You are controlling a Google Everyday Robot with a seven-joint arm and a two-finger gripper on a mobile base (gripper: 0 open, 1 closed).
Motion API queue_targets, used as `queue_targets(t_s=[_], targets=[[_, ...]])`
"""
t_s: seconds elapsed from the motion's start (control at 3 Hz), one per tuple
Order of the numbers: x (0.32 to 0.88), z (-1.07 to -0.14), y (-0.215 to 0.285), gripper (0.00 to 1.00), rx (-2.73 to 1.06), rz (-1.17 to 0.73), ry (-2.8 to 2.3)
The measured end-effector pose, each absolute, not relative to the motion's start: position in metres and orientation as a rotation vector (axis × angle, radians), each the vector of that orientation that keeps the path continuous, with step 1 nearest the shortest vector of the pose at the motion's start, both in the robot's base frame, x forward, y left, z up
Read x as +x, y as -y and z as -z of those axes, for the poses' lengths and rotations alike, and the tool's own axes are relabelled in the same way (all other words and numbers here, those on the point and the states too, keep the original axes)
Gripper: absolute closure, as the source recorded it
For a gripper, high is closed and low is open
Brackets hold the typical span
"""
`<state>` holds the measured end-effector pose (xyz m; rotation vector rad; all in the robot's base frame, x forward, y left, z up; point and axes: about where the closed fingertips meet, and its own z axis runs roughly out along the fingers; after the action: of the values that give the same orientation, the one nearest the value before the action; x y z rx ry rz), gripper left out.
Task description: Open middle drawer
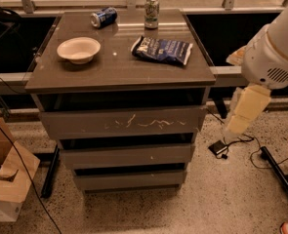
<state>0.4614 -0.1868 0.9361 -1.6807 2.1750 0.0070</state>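
The middle drawer (126, 156) is the plain grey-brown front, second of the cabinet's three, below the scratched top front (121, 122) and above the smallest bottom front (129, 181). It sits nearly flush with the others, with a dark gap above it. My gripper (247, 110) hangs as a cream-coloured piece under the white arm (273, 52) at the right. It is beside the cabinet's right edge, about level with the top front, and touches nothing.
On the cabinet top (109, 67) lie a white bowl (78, 49), a blue chip bag (162, 49), an upright can (152, 12) and a tipped blue can (103, 17). A cardboard box (7, 184) stands at the lower left. Cables and a small black device (218, 148) lie on the floor at the right.
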Motion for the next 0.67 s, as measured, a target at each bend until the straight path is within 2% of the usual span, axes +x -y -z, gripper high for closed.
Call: queue_targets(t_s=[0.33, 0.67], targets=[[0.4813, -0.8936, 0.1758, 0.0, -1.65, -0.13, -2.13], [0.4815, -0.8939, 0.1757, 0.0, -1.649, -0.128, -2.129]])
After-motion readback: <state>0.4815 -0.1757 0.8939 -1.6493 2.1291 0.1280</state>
